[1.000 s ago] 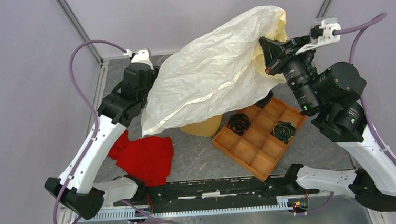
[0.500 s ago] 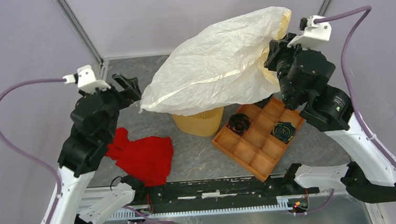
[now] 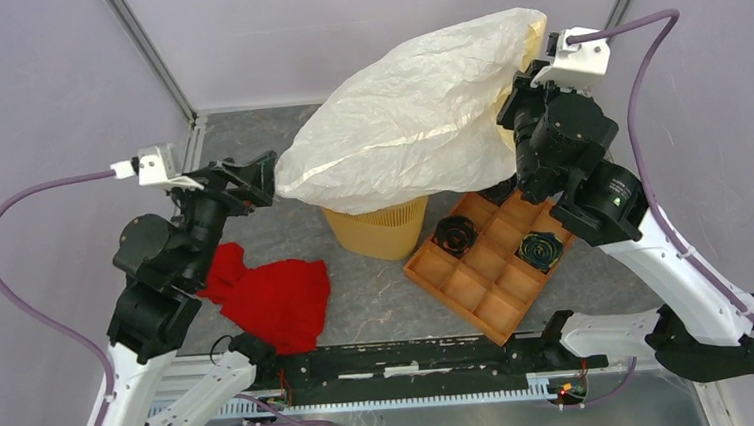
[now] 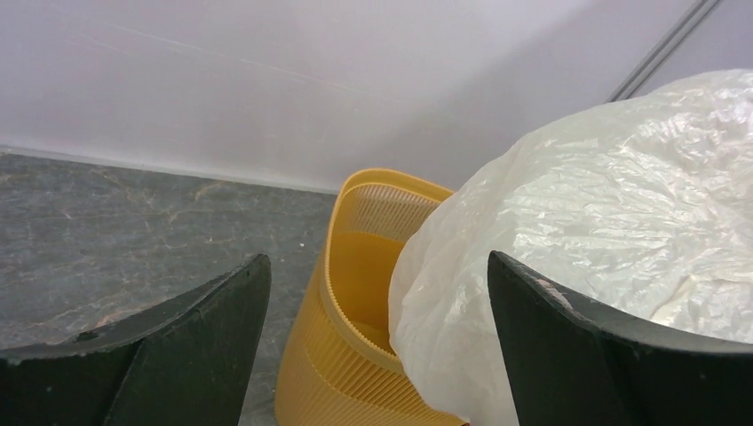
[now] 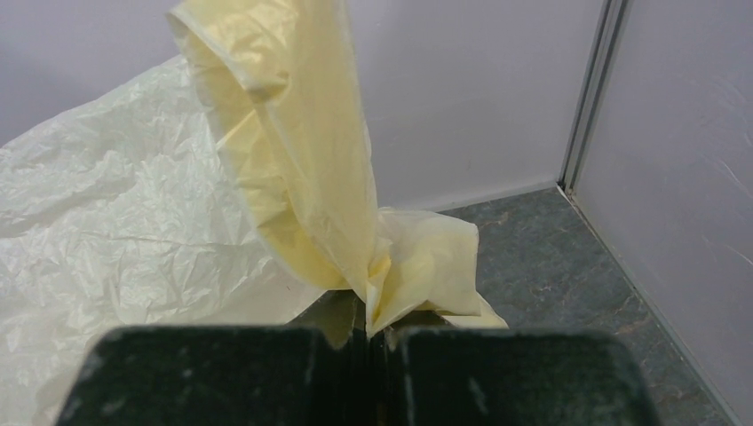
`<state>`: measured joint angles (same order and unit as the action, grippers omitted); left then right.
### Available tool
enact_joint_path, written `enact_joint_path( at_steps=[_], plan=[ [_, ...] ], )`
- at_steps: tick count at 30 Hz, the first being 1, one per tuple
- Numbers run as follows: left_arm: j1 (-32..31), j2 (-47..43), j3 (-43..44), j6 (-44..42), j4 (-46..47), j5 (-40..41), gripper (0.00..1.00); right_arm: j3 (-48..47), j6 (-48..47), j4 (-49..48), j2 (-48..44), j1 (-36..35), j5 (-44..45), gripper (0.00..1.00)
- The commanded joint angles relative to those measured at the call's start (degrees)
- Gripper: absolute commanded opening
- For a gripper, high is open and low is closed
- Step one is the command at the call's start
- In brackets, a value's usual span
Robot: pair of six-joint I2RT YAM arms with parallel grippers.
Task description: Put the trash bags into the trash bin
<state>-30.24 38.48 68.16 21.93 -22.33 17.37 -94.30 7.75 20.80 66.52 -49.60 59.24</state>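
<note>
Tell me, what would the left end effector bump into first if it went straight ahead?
Probably the loose edge of the trash bag, which hangs in front of the open left end effector, with the orange-yellow trash bin just behind. Depth is unclear, so the bin's rim could come first.

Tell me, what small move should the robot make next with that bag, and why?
Probably the open left gripper should close on the loose edge of the trash bag: only the right gripper pinches it, and it hangs over the trash bin, not inside.
</note>
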Motion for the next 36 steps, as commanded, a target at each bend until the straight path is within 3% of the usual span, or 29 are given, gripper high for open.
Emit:
enact_joint_path(
  at_steps=[1, 4, 6, 9, 11, 15, 18, 28, 32, 36],
  plan=[
    [0.1, -2.6, 3.1, -2.6, 0.9, 4.3, 0.95, -0.1, -4.3, -4.6, -0.1, 0.0, -0.7, 0.01],
    [0.1, -1.1, 6.5, -3.1, -3.0, 6.2, 0.91, 1.5, -5.2, -5.8, 0.0, 0.1, -2.7, 0.01],
    [0.1, -0.2, 6.8, -4.6, -2.3, -0.7, 0.88, 2.4, -7.0, -6.7, 0.1, 0.0, -4.1, 0.01],
    [0.1, 1.4, 5.2, -7.4, 0.5, -17.7, 0.88, 2.3, -7.3, -6.8, 0.7, 0.1, -4.4, 0.00],
    [0.1, 2.3, 2.6, -7.9, 2.4, -22.9, 0.86, 2.0, -7.3, -6.8, 1.0, 0.1, -5.5, 0.01],
    [0.1, 7.1, 0.3, -5.1, 5.4, -24.5, 0.70, 0.0, -8.6, -6.6, 1.9, 0.0, -10.5, 0.01],
    [0.1, 13.2, 2.3, -3.5, 7.3, -24.4, 0.63, -0.6, -10.7, -7.2, 2.2, 0.0, -16.4, 0.01],
    [0.1, 38.9, 20.1, 2.2, -0.7, -23.7, 0.45, -0.1, -11.8, -10.9, 2.3, 0.0, -24.1, 0.00],
    [0.1, 43.7, 23.6, 5.3, -1.9, -23.9, 0.46, -0.5, -13.1, -12.5, 4.8, 0.0, -22.7, 0.01],
    [0.1, 41.8, 27.0, 3.6, -6.4, -21.2, 0.63, -6.1, -13.9, -5.9, 10.0, 0.0, -19.3, 0.00]
  ],
)
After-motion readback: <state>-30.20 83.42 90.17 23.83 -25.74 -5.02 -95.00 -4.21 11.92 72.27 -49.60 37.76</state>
